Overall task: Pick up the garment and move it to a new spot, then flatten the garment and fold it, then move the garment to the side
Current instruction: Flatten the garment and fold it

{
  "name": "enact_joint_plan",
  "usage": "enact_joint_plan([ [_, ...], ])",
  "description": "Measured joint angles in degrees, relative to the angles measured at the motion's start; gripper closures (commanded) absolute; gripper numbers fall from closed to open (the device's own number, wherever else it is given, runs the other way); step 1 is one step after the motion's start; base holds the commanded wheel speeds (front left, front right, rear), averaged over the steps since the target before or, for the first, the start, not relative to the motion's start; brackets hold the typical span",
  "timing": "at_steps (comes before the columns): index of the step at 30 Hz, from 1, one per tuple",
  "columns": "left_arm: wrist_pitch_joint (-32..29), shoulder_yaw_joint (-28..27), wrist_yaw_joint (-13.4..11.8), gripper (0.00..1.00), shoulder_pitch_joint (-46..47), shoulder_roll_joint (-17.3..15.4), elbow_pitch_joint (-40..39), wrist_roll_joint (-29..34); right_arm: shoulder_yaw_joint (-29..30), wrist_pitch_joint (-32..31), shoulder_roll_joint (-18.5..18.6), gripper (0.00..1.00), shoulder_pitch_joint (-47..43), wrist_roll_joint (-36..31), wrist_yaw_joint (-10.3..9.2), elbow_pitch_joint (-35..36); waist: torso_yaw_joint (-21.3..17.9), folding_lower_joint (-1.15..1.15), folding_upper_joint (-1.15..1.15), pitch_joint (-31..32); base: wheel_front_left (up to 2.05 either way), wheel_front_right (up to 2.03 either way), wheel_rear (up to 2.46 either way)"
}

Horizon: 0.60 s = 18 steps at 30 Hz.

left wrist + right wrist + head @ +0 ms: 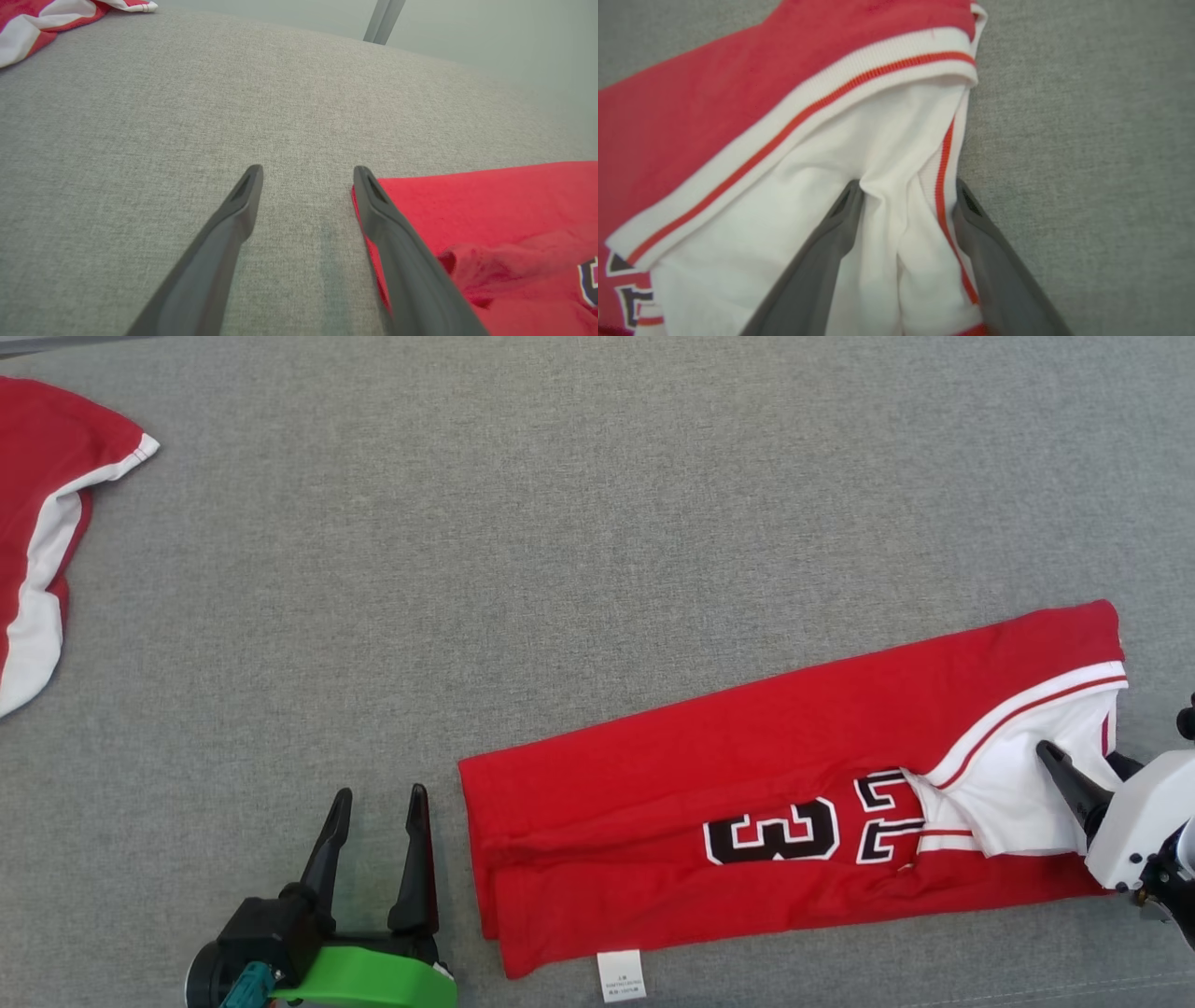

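The jersey [728, 756] lies folded lengthwise, near and right on the grey surface [560, 523]. My left gripper [380, 793] stands apart and empty, just beside its left edge. My right gripper [907, 186] stands apart, astride a ridge of white cloth. For the next fold, I judge: smooth that ridge, then pinch all layers at the edge. Open room lies far and left, short of the second garment [37, 523].

Bare grey surface [597, 523] beyond jersey [747, 756]

Red garment [747, 747], folded into a long strip, black number, white trim, lying flat, slightly tilted
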<state>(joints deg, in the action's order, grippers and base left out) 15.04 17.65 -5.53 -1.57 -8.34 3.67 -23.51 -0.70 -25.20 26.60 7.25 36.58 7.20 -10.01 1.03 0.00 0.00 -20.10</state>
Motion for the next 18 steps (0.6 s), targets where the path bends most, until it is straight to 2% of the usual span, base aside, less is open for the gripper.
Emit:
enact_joint_plan([
  [7,0.0,-3.5,2.5,0.0,-0.5,2.1,0.6,2.5,0.1,1.6,4.1,1.0,1.2,5.7,0.36,-1.3,0.1,0.0,0.0,0.2,0.0,0.0,0.0],
  [18,0.0,-6.2,6.0,0.0,-0.4,4.7,1.8,4.4,12.6,1.6,12.7,1.0,2.5,4.9,0.34,-6.5,-0.1,0.0,0.0,1.4,0.0,0.0,0.0],
])
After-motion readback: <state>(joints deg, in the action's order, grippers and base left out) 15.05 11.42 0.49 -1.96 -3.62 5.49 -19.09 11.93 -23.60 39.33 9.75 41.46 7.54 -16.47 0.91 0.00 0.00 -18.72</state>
